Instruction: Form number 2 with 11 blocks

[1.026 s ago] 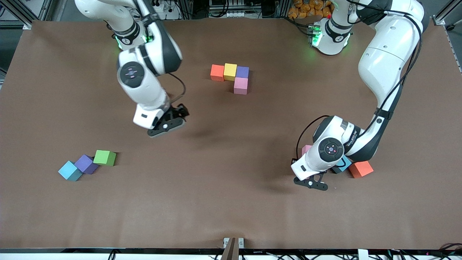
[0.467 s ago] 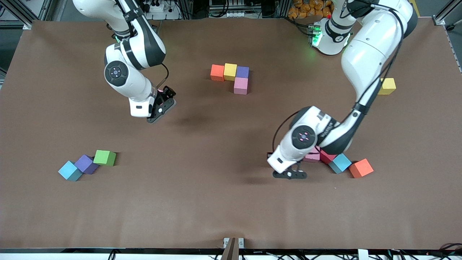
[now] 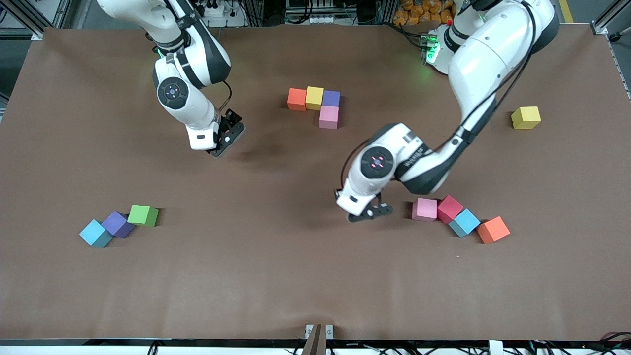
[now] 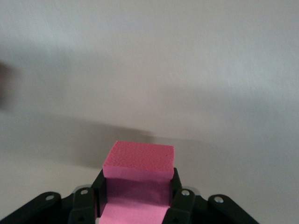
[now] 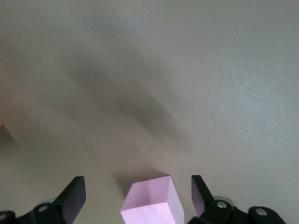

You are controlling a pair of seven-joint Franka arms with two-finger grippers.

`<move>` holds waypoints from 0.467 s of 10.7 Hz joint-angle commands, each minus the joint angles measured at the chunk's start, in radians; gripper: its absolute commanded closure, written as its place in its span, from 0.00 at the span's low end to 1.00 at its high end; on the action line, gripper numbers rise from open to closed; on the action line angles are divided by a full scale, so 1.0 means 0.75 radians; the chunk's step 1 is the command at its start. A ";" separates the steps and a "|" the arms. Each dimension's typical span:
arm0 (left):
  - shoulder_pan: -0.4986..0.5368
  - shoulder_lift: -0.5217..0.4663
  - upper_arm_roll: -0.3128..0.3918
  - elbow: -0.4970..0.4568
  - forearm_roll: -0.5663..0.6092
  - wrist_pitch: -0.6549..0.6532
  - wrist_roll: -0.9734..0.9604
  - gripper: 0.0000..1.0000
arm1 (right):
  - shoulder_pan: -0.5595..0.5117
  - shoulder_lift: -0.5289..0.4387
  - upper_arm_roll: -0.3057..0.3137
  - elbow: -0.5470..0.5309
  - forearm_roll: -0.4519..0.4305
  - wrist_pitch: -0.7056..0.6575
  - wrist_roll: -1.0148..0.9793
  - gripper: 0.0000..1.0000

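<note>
Four blocks form a started number 2 (image 3: pixel 318 106): orange (image 3: pixel 297 99), yellow (image 3: pixel 314 97) and purple (image 3: pixel 331 98) in a row, with a pink one (image 3: pixel 329 117) nearer to the camera, touching the purple. My left gripper (image 3: pixel 368 213) is shut on a bright pink block (image 4: pixel 138 161) and holds it well above the table beside a loose cluster; the hand hides that block in the front view. My right gripper (image 3: pixel 227 134) is open over a pale pink block (image 5: pixel 152 200) that lies between its fingers (image 5: pixel 74 193) without touching them.
Loose pink (image 3: pixel 424 209), red (image 3: pixel 449 207), light blue (image 3: pixel 463 222) and orange (image 3: pixel 493 229) blocks lie toward the left arm's end. A yellow block (image 3: pixel 525 118) lies alone there. Light blue (image 3: pixel 95 233), purple (image 3: pixel 117 224) and green (image 3: pixel 143 215) blocks lie toward the right arm's end.
My left gripper has moved away from the loose cluster toward the table's middle with the pink block, uncovering the cluster. My right gripper has drawn back toward its base.
</note>
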 commanded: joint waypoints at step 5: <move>-0.052 -0.178 -0.092 -0.317 0.008 0.008 -0.126 0.90 | -0.051 -0.061 0.031 -0.278 -0.023 0.261 -0.106 0.00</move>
